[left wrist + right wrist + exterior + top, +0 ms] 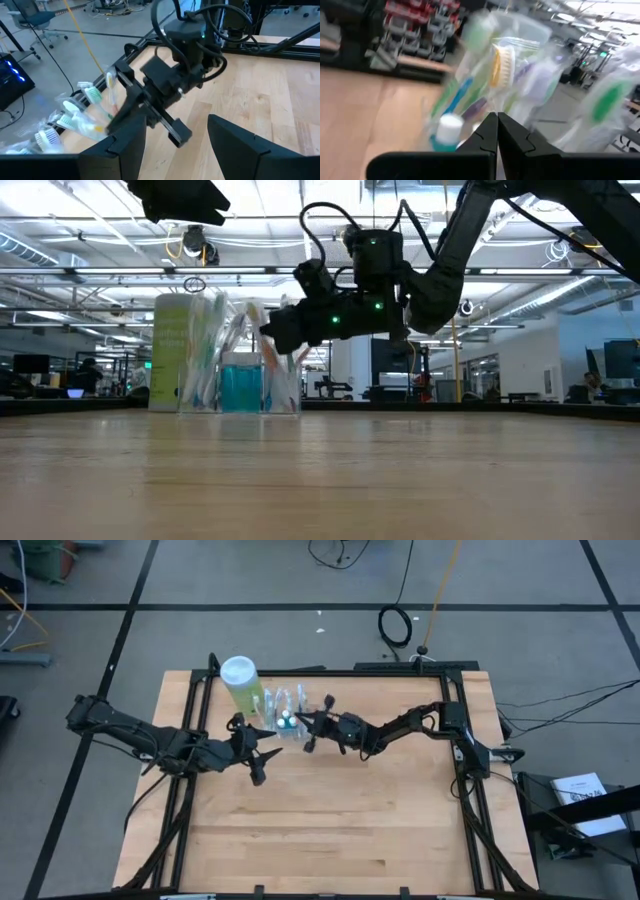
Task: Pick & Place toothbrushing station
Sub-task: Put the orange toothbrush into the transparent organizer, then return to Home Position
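The clear plastic cup (284,712) stands near the table's (330,830) far edge, at about eleven o'clock from the table's middle, packed with wrapped toothbrushes (75,117) and small teal mouthwash bottles (241,388). A light-green bottle (241,683) with a white cap sits just beside it, at its ten o'clock.

The right gripper (312,726) hovers just beside the cup at its four o'clock, jaws clenched on a wrapped toothbrush, their tips pointing at the bundle of brushes. The left gripper (262,745) waits near the cup at its seven o'clock, jaws released and empty.

The brushes look light and thin, their film wrappers slippery and crinkly, so a single one could slide or drag its neighbours along. The cup seems thin-walled and easy to tip, since its load stands tall above the rim. A brush is probably best taken on the stiff handle just above the rim, not on the bristle head; the cup itself, low across its wall, with a gentle squeeze.
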Controlling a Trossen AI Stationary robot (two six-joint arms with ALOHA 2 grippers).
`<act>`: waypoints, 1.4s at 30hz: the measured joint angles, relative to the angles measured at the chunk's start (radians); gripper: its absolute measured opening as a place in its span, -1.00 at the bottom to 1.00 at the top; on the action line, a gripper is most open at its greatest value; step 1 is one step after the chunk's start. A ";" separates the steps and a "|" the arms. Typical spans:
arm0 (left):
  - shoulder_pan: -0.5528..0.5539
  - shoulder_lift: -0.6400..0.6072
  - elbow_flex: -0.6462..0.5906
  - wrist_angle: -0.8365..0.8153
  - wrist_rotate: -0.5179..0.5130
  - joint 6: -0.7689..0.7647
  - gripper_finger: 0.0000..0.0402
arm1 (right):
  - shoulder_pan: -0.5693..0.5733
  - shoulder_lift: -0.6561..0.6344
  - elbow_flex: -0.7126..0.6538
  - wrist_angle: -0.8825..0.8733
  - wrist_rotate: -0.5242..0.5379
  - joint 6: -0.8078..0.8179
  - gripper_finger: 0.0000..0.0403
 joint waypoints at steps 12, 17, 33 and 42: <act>0.000 0.000 0.000 0.000 0.000 -0.001 0.09 | 0.015 0.000 0.000 -0.007 0.006 -0.047 -0.91; 0.000 0.000 0.000 0.000 0.000 -0.001 0.09 | 0.018 0.000 0.000 -0.006 0.069 -0.047 -0.68; 0.000 -0.036 0.001 -0.062 -0.003 0.207 0.09 | 0.147 -0.358 -0.001 -0.815 0.207 0.028 -0.28; 0.000 -0.108 0.001 -0.159 -0.003 0.317 0.09 | 0.223 -0.685 -0.001 -1.117 0.210 0.024 -0.31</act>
